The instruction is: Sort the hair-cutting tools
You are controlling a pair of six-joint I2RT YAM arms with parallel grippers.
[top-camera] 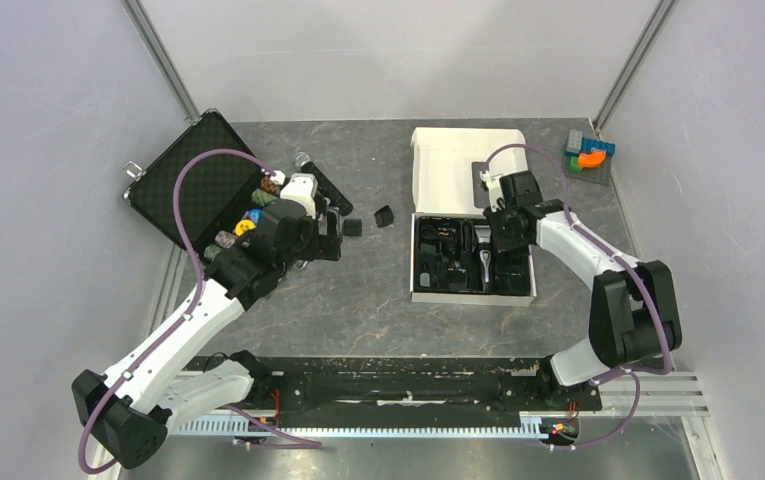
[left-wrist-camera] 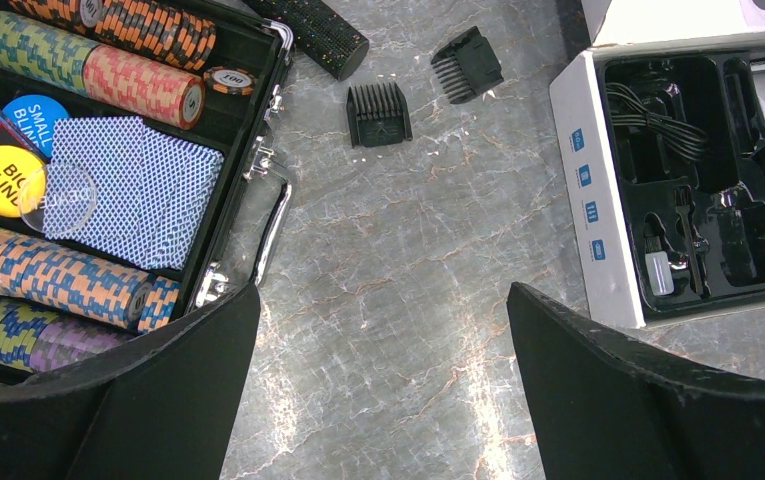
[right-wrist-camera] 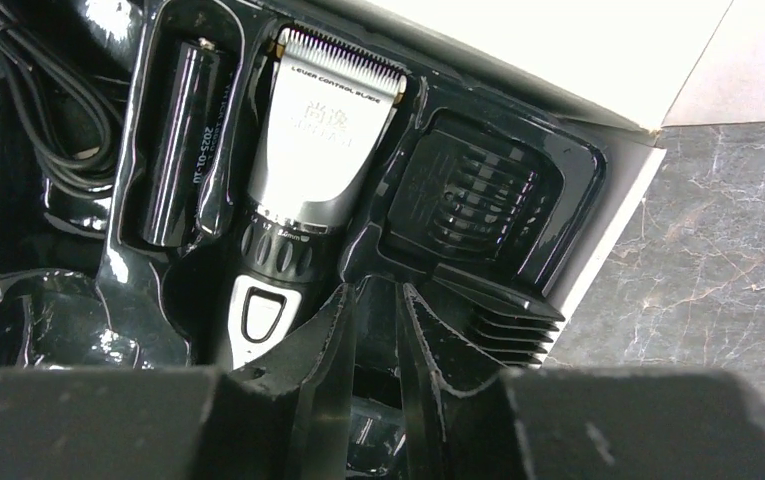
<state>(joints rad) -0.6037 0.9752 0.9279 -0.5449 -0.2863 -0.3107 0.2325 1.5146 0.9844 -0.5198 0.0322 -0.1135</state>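
Right claw [right-wrist-camera: 376, 300]: fingers nearly pressed together, nothing visible between them. It sits low over the box tray [right-wrist-camera: 618, 215], between the hair clipper [right-wrist-camera: 323, 150] and a tray comb [right-wrist-camera: 508, 320] at lower right.

Risk: a sideways exit may snag and unseat that comb.

Left claw [left-wrist-camera: 380, 295]: spread, empty, above the tabletop [left-wrist-camera: 388, 400]. The near loose comb [left-wrist-camera: 378, 113] and far loose comb [left-wrist-camera: 468, 63] lie at upper centre.

Risk: a shallow approach may skid them away.

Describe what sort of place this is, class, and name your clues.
Probably a robotics test bench: two robot arms bolted to a table, plain grey walls boxing it in, and unrelated props, a poker chip case and a clipper box.
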